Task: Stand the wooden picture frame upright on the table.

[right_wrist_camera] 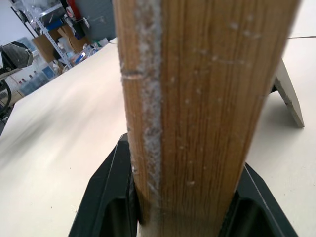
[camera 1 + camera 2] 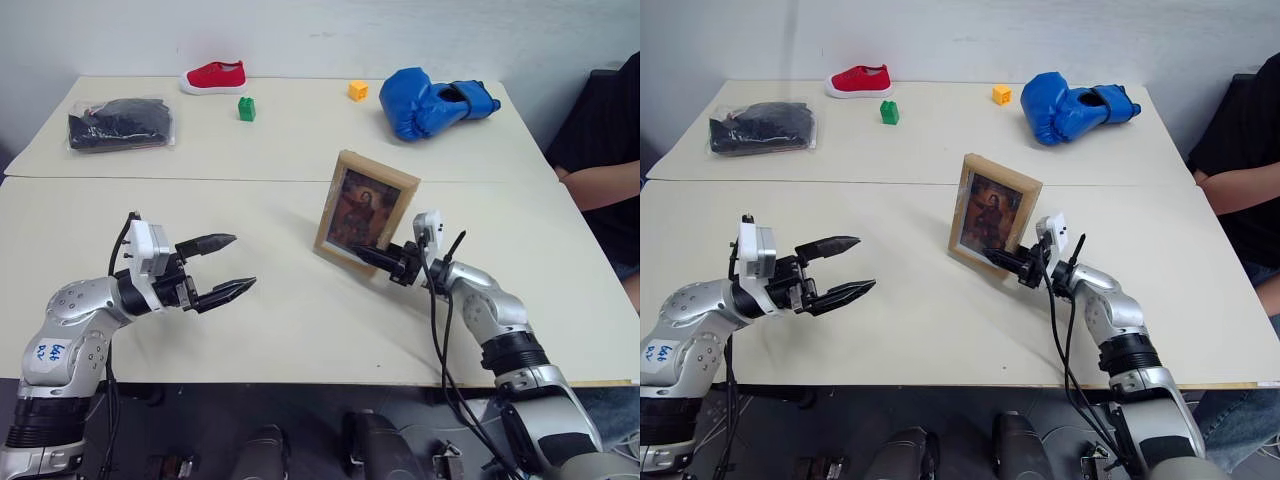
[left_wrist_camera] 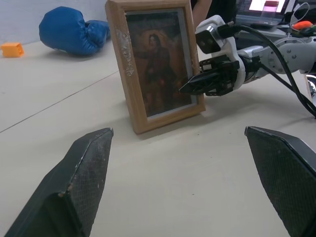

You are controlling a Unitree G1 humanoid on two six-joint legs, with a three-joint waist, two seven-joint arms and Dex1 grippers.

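The wooden picture frame (image 2: 365,210) stands upright near the middle of the table (image 2: 300,330), its portrait facing me and its lower edge down at the tabletop. My right gripper (image 2: 368,257) is shut on the frame's lower right side. In the right wrist view the light-wood edge (image 1: 197,98) sits clamped between the black fingers (image 1: 106,197), and the fold-out stand (image 1: 289,98) shows behind it. My left gripper (image 2: 241,263) hovers over the table to the frame's left, open wide, holding nothing and well apart from the frame.
At the back of the table lie a blue boxing glove (image 2: 432,102), an orange block (image 2: 357,90), a green block (image 2: 246,108), a red shoe (image 2: 214,76) and a dark bagged bundle (image 2: 120,123). A person's arm (image 2: 600,185) rests at the right edge.
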